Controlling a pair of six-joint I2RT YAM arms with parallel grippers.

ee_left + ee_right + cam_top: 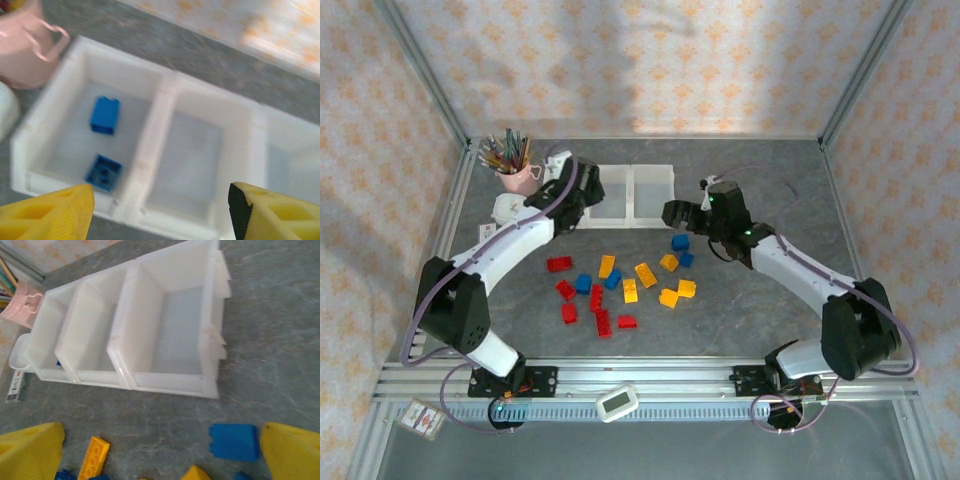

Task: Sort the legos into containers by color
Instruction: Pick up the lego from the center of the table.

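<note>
Three joined white containers [633, 192] stand at the back of the table. Two blue legos [105, 115] [103, 172] lie in the left bin [60, 105]; the middle bin [185, 160] shows a bare floor. My left gripper [160, 212] hangs open over the near wall between those two bins, holding nothing; from above the left gripper [578, 200] covers the left bin. Red [560, 264], blue [583, 283] and orange legos [645, 275] lie scattered on the grey table. My right gripper [160, 455] is open above the table before the containers [125, 315], with a blue lego [234, 441] beside its right finger.
A pink cup of pencils [517, 178] stands left of the bins, with a small white dish [505, 208] in front of it. An orange oblong brick [93, 457] lies near my right gripper's left finger. A white device [617, 402] rests on the front rail.
</note>
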